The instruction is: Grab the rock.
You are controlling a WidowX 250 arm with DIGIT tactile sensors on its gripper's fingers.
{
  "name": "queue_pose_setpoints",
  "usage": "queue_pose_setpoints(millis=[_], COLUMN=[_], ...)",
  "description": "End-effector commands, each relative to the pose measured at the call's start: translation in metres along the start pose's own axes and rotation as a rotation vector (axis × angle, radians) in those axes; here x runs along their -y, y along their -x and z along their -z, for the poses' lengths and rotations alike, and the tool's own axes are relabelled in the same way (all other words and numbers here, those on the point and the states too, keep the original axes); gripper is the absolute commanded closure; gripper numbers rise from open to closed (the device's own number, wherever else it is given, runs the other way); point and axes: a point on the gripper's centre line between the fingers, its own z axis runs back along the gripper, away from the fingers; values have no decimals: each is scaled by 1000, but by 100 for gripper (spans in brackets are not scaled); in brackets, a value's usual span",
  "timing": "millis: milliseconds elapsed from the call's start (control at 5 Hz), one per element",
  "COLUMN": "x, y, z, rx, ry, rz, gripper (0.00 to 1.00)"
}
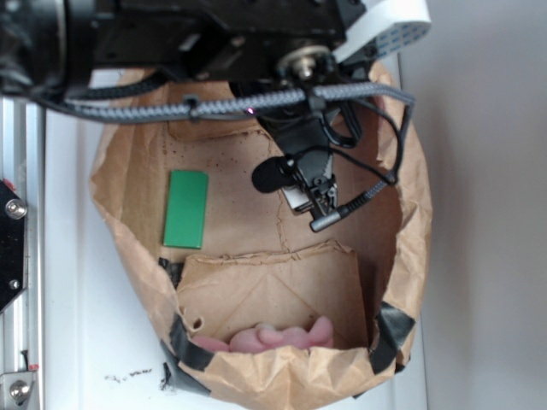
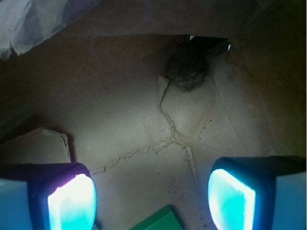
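gripper (image 2: 152,196) is open, jaws spread wide, nothing between them. in the wrist view both fingertips (image 2: 72,203) sit at the bottom corners, lit cyan and magenta, hanging above the bag floor, not touching anything seen.

rock (image 2: 186,71) is ahead of the gripper, tucked at the far end of the brown paper bag (image 1: 410,248) where the floor meets the wall, under a fold with a small gap of daylight above it. dark, rough, speckled lump, well apart from both fingers. in the exterior view the rock can't be made out; the arm and gripper assembly (image 1: 308,184) cover that part of the bag.

bag floor is creased brown paper with a torn, ragged seam running across it and up toward the rock, plus fine dark specks scattered around.

green block (image 1: 186,208) lies flat on the bag floor, off to the side of the gripper in the exterior view; only its corner shows at the bottom edge of the wrist view, between the fingers.

pink soft thing (image 1: 282,336) sits at the near end of the bag, half hidden behind a folded paper flap (image 1: 273,295).

bag rim is patched with black tape (image 1: 391,333). bag rests on a white surface (image 1: 77,282); metal rail with bolts (image 1: 15,256) runs along one edge. plain grey-white area on the other side.
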Motion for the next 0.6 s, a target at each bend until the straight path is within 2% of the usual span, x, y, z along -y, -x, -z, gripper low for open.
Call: queue_pose_setpoints(millis=[0, 400], x=[-7, -14], y=[-15, -20], z=[-18, 6], rx=[65, 94], ry=[8, 31], rz=[-19, -70], gripper=[0, 0])
